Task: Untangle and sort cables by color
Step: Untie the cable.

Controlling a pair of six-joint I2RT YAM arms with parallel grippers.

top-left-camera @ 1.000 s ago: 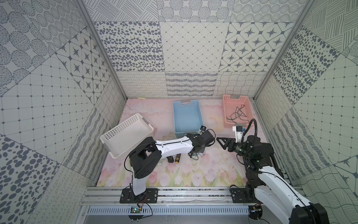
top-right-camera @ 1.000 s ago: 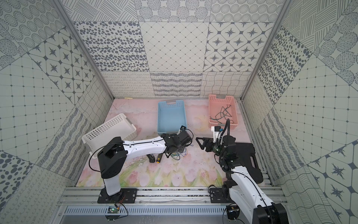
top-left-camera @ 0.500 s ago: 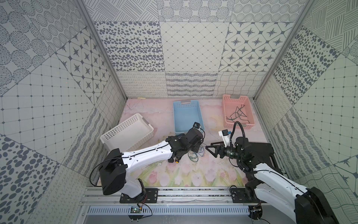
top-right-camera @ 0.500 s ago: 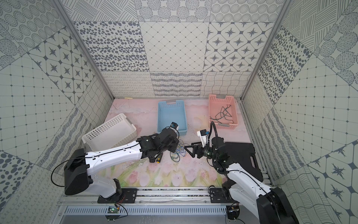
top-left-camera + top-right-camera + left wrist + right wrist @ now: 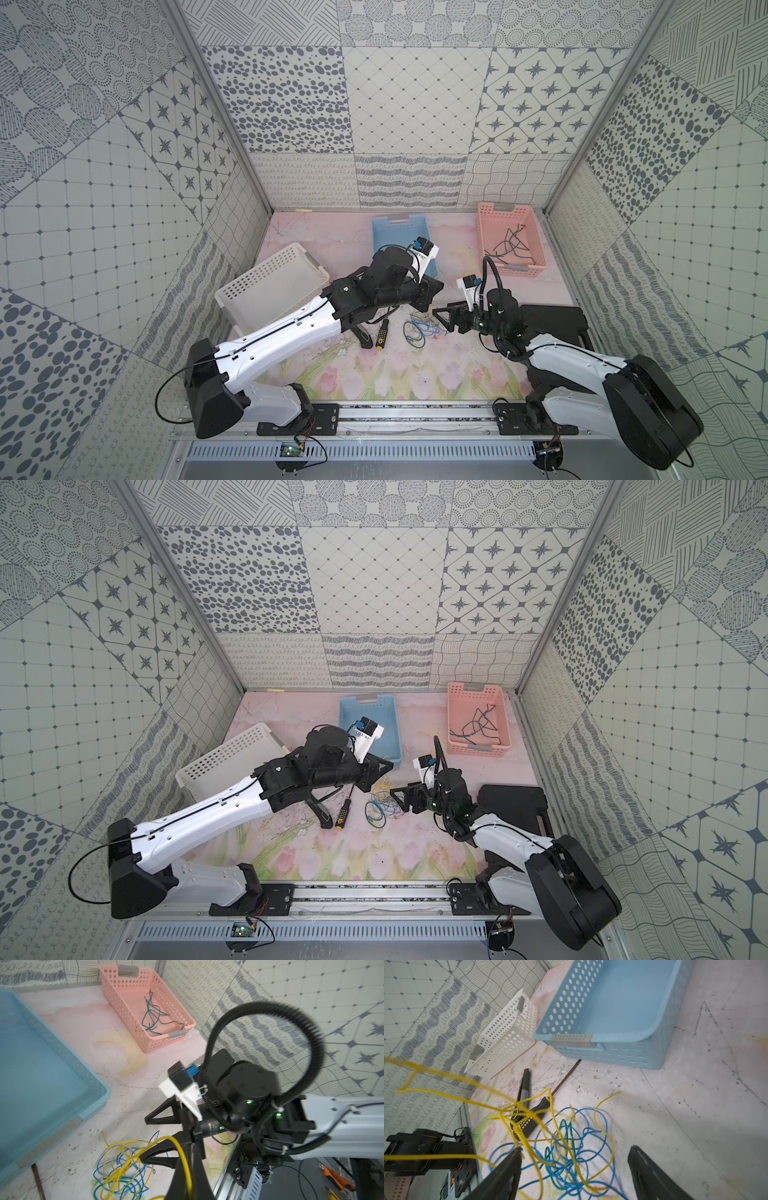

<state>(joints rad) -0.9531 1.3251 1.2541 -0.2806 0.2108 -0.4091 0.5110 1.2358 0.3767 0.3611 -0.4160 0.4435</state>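
A tangle of blue, yellow and green cables (image 5: 419,329) (image 5: 381,803) lies on the floor mat near the middle. My left gripper (image 5: 427,296) (image 5: 192,1159) hangs over its far side, shut on a yellow cable (image 5: 181,1148) that runs taut up out of the tangle (image 5: 446,1078). From the right, my right gripper (image 5: 443,320) (image 5: 398,801) (image 5: 575,1149) stands open at the tangle's edge, with the loops (image 5: 571,1147) between its fingers, and nothing is gripped. Dark green cables (image 5: 511,249) (image 5: 153,1016) lie in the pink basket (image 5: 484,232).
A blue basket (image 5: 382,237) (image 5: 571,1001) stands behind the tangle. A white basket (image 5: 274,282) leans tilted at the left. A black-and-yellow screwdriver (image 5: 381,337) (image 5: 529,1122) and a dark curved tool (image 5: 361,334) lie left of the cables. A black box (image 5: 552,320) sits at the right.
The left arm has risen, its gripper staying shut by the tangle. The right gripper has moved left and down to the cables, jaws open.
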